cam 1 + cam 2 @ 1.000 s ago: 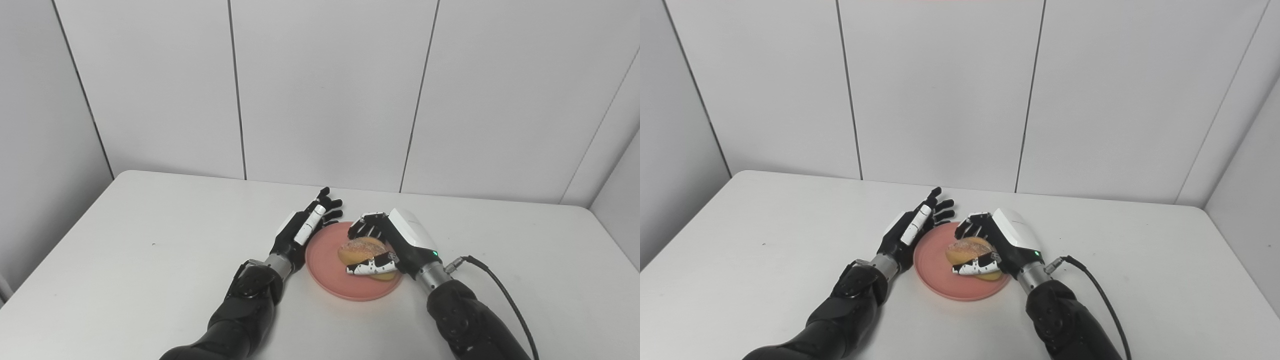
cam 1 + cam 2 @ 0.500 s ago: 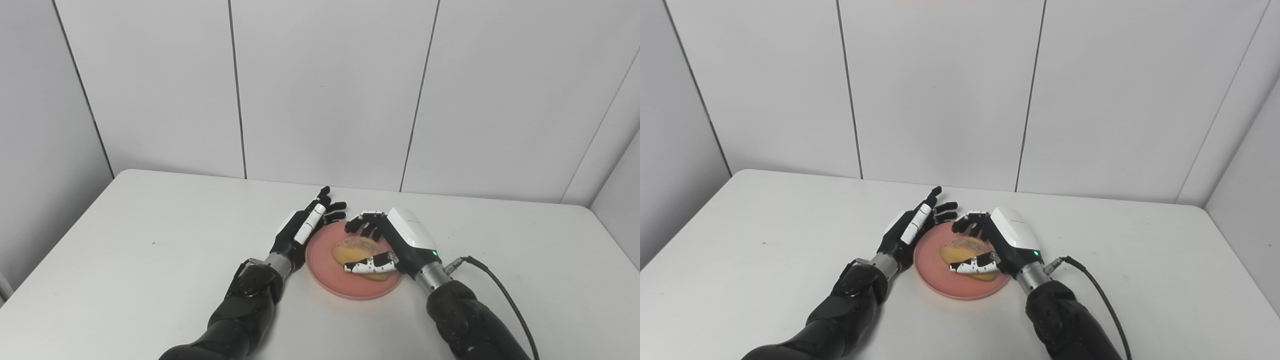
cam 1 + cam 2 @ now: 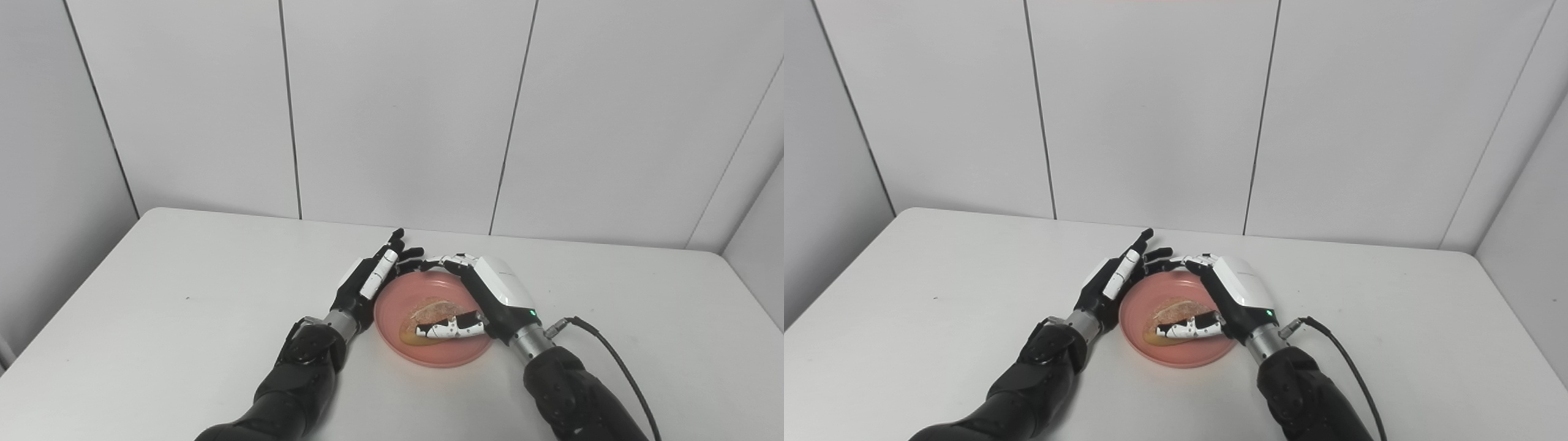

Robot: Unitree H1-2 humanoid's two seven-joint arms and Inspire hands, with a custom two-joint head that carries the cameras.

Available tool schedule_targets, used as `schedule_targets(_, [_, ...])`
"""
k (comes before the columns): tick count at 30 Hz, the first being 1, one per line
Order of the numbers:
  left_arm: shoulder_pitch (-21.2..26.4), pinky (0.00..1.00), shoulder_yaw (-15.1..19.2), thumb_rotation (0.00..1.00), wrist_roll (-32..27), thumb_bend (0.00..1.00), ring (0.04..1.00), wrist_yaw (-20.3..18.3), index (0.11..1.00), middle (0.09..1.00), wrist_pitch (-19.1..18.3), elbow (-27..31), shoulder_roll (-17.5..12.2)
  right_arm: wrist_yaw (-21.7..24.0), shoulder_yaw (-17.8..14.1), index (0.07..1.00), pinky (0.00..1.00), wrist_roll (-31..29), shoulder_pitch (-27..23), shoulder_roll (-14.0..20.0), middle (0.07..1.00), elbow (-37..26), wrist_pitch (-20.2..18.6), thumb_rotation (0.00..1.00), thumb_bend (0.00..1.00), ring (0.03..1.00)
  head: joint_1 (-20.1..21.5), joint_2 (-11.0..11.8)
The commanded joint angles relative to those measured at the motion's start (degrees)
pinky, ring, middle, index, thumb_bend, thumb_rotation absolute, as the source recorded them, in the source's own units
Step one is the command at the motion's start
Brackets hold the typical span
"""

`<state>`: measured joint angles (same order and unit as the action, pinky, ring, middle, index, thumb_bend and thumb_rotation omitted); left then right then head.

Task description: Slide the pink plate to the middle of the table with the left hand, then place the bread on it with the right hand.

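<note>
**Bread on plate, mid-worktop**

Bread [image 3: 427, 310]: lying flat on the plate [image 3: 450, 357], toward its 8 o'clock side.
Plate: pink, round, near the worktop [image 3: 153, 294] centre.
Right hand [image 3: 484, 294]: arched over the plate from 3 o'clock, fingers spread apart, thumb across the bread; grips nothing.
Left hand [image 3: 370, 278]: edge-on against the plate rim at 10 o'clock, fingers straight, apart, holding nothing.
</note>
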<state>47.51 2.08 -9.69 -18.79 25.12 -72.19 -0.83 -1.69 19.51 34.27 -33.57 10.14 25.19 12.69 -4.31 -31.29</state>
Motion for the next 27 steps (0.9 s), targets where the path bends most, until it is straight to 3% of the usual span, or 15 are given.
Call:
schedule_targets(1, [-1.7, 0.88, -0.4, 0.85, 0.8, 0.86, 0.84, -0.9, 1.0, 0.846, -3.2, -1.0, 0.6, -0.4, -0.8, 0.718, 0.93, -0.1, -2.1, 0.1, 0.797, -1.8, -0.4, 0.34, 1.0, 0.824, 0.0, 0.0])
schedule_targets(6, [-1.8, 0.87, -0.1, 0.85, 0.5, 0.85, 0.843, -0.8, 1.0, 0.841, -2.8, -1.1, 0.7, -0.9, -1.4, 0.724, 0.93, -0.1, -1.7, -0.1, 0.808, -2.9, -1.3, 0.38, 1.0, 0.831, 0.1, 0.1])
schedule_targets(8, [-1.9, 0.88, 0.0, 0.85, 0.4, 0.86, 0.874, -0.9, 1.0, 0.868, -2.6, -1.1, 0.7, -1.6, -2.0, 0.73, 0.91, 0.2, -1.4, -0.4, 0.808, -3.6, -2.2, 0.51, 0.91, 0.826, 0.1, 0.1])
schedule_targets(10, [-2.0, 0.88, 0.0, 0.85, 0.4, 0.86, 0.882, -1.0, 1.0, 0.879, -2.4, -1.1, 0.7, -2.0, -3.4, 0.735, 0.89, -1.0, -1.1, -1.2, 0.81, -4.3, -3.3, 0.58, 0.87, 0.827, 0.1, 0.1])
schedule_targets(13, [-2.1, 0.88, 0.2, 0.84, 0.3, 0.86, 0.88, -0.5, 1.0, 0.878, -2.0, -1.0, 0.8, -2.0, -6.0, 0.732, 0.76, -4.6, -0.8, -2.6, 0.807, -4.5, -3.7, 0.68, 0.84, 0.816, 0.2, 0.0])
schedule_targets(14, [-2.1, 0.89, 0.4, 0.84, 0.3, 0.86, 0.884, 0.2, 1.0, 0.881, -1.7, -1.0, 1.0, -1.2, -8.3, 0.756, 0.71, -8.7, -0.6, -3.8, 0.816, -4.8, -4.4, 0.77, 0.8, 0.809, 0.2, 0.1])
schedule_targets(16, [-2.3, 0.89, 0.9, 0.82, 0.1, 0.86, 0.875, 1.7, 0.997, 0.874, -1.2, -0.8, 1.3, 0.3, -12.5, 0.759, 0.72, -16.5, -0.3, -6.1, 0.814, -5.4, -6.2, 0.77, 0.84, 0.813, 0.2, 0.1])
schedule_targets(20, [-2.4, 0.92, 2.6, 0.83, -0.6, 0.92, 0.93, 4.9, 0.973, 0.906, -0.2, 0.0, 2.4, -0.4, -19.2, 0.829, 0.88, -25.6, 0.1, -9.3, 0.858, -5.2, -7.7, 0.91, 0.83, 0.88, 0.2, 0.1])
schedule_targets(22, [-2.6, 0.95, 3.4, 0.84, -0.8, 0.91, 0.96, 6.0, 0.975, 0.933, 0.3, 0.6, 3.0, -0.6, -20.5, 0.857, 0.93, -27.3, -0.1, -9.8, 0.877, -4.7, -7.7, 0.96, 0.84, 0.901, 0.3, 0.2])
schedule_targets(27, [-4.7, 1.0, 3.8, 0.91, 2.0, 0.8, 0.999, 16.2, 0.998, 0.981, 1.7, 5.7, 5.9, -1.0, -22.9, 0.891, 0.97, -31.4, -0.7, -10.1, 0.916, -1.2, -8.0, 0.97, 0.83, 0.933, 0.1, 0.3])
